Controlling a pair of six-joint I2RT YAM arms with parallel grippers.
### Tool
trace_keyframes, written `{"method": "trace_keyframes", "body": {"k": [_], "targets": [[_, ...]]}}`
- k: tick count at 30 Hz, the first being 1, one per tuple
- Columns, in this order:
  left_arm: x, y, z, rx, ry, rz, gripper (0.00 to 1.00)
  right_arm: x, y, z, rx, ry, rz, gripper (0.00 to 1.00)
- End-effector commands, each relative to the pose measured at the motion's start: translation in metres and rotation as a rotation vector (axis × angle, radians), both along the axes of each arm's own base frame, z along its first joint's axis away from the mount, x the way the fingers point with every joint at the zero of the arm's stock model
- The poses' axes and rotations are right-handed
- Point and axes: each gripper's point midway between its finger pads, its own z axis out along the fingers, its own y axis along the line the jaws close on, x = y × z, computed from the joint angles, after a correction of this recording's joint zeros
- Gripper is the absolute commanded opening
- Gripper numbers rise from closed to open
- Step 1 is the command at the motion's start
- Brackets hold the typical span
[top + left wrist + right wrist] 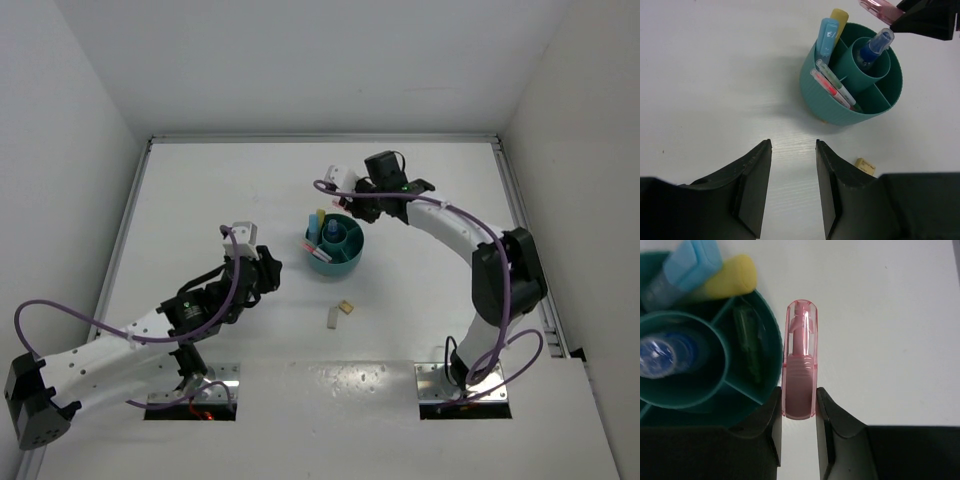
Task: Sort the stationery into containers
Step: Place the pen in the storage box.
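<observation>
Lying nearest, erasers: we see a tan eraser (346, 307) and a grey eraser (331, 318) loose on the table (200, 200), near the organiser; we judge them light and rubbery, best pinched across the narrow sides.
Left gripper (792, 145): jaws partly apart, nothing between them, facing the organiser.
Organiser (830, 105): teal, already holding markers and pens.
Right gripper (799, 395): closed on the pink marker (800, 355) at its butt end, cap pointing away, beside the far rim.
Handling: we judge the marker stiff, light and slick.
Room: the rim is the edge to clear, with open table beyond.
</observation>
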Motion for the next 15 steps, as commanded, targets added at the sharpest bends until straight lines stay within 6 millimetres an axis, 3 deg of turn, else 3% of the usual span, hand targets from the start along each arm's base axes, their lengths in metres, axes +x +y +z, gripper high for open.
{"method": "trace_keyframes", "body": {"k": [1,10,14,15], "targets": [[0.006,-0.001,0.010,-0.015,-0.024,0.013,0.46,0.018,-0.020,0.048,-0.164,-0.162,0.046,0.03],[0.009,-0.004,0.016,-0.025,-0.031,0.013,0.46,0.029,-0.035,0.065,-0.554,-0.331,0.337,0.09],[0.008,-0.003,0.015,-0.018,-0.026,0.013,0.47,0.023,-0.041,0.046,-0.772,-0.337,0.530,0.09],[0.009,-0.002,0.015,-0.015,-0.029,0.021,0.47,0.023,-0.038,0.050,-0.805,-0.375,0.570,0.09]]}}
